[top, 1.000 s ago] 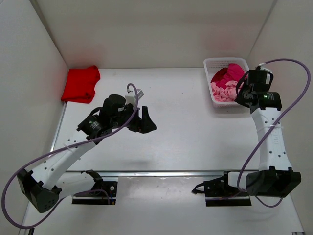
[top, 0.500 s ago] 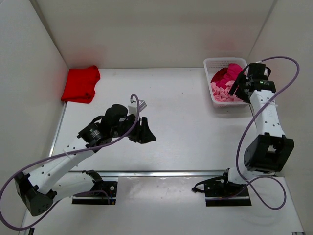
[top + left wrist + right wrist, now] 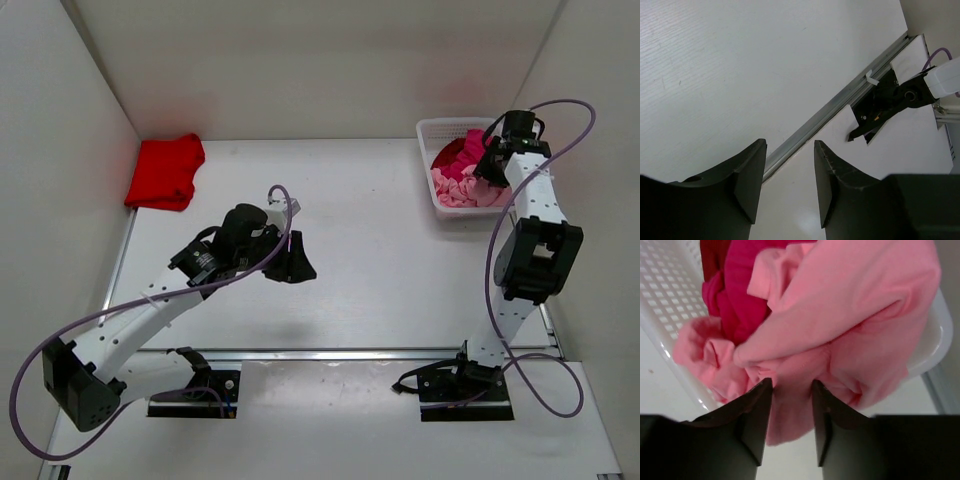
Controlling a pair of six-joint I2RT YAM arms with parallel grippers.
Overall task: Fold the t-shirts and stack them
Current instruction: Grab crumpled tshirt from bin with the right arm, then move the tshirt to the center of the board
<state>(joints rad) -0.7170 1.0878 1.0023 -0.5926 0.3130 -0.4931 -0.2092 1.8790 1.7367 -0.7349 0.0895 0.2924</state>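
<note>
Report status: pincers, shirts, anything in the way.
Left pincer open, empty. Right pincer astride pink shirt in basket, grip unclear. Red shirt folded far left. Nothing blocking.

Red t-shirt [image 3: 165,172] folded at far-left; pink t-shirt [image 3: 455,190] and magenta t-shirts [image 3: 478,143] crumpled far-right.

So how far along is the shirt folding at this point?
Done: one red t-shirt lies folded at the far left corner of the table. In hand: the right gripper is at the white basket, jaws apart around a fold of the pink t-shirt; a firm hold can't be told. The left gripper is open and empty. Left: the pink and magenta t-shirts, crumpled in the basket.
</note>
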